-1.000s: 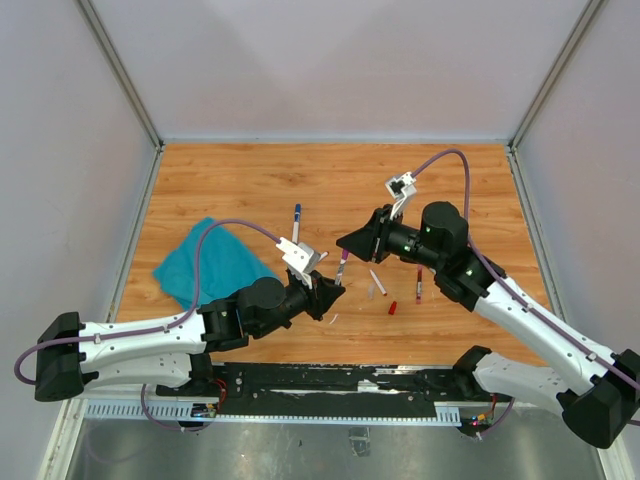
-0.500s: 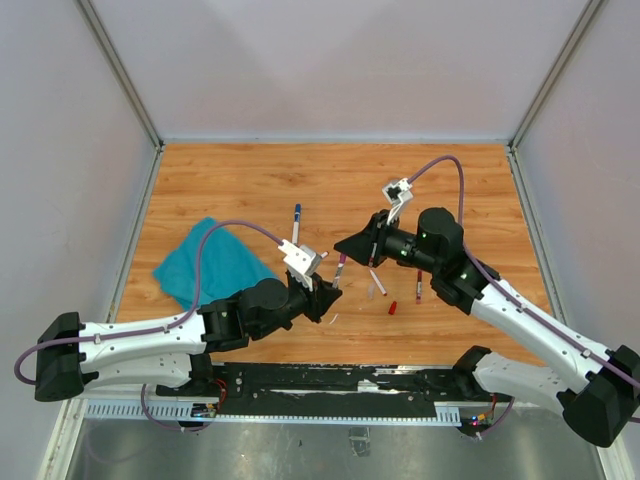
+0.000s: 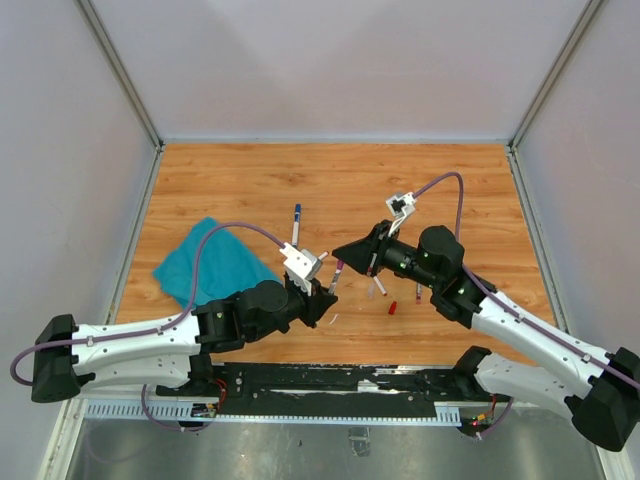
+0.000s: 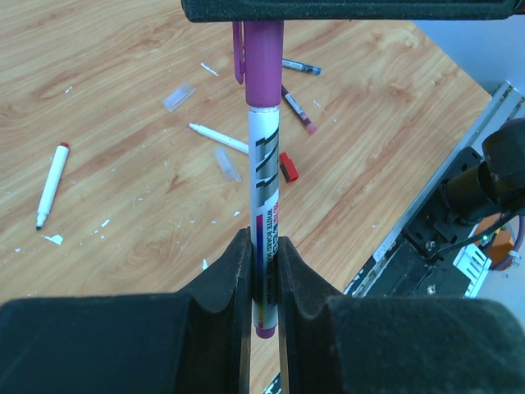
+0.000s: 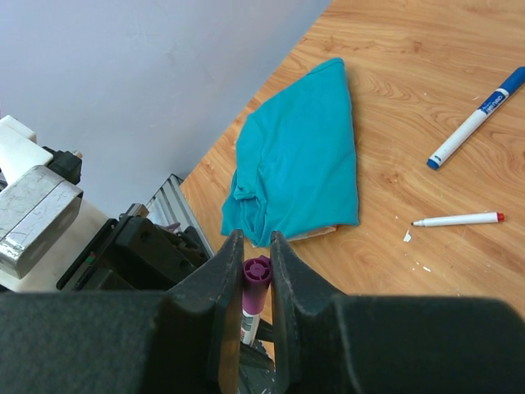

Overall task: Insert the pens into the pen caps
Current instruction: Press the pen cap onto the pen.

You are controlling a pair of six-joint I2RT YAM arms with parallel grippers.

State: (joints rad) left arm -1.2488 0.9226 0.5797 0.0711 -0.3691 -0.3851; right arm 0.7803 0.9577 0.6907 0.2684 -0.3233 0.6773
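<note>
Closest to the near edge, the left gripper [image 4: 262,246] has both fingers pressed tight on the lower barrel of the purple pen [image 4: 264,156]. It is a white-barrelled marker with printed stripes, held clear of the table [image 3: 250,180] and angled up toward the other arm. Its butt end pokes out just below the fingers. Over its upper end sits the purple cap [image 4: 264,53], clip to one side, its rim meeting the white barrel. The right gripper [image 5: 254,242] comes in from the opposite side and is pinched closed on that cap, end-on. The two claws face each other mid-table with the pen bridging them.

Loose pieces lie on the wood below and just past them. A red cap [image 4: 287,167] sits near a clear cap [image 4: 228,162]. An uncapped white pen [image 4: 217,138] lies just beyond those, and another clear cap [image 4: 179,97] lies farther off. A white pen with a red end [image 4: 51,185] lies apart from the rest. Beyond the red cap are a magenta-ended pen [image 4: 297,111] and then a darker pen [image 4: 299,67].

Farther back, a blue-capped pen [image 5: 476,119] lies alone on the wood. The teal cloth [image 5: 299,156] is crumpled on the left side of the table, well apart from the scatter.
</note>
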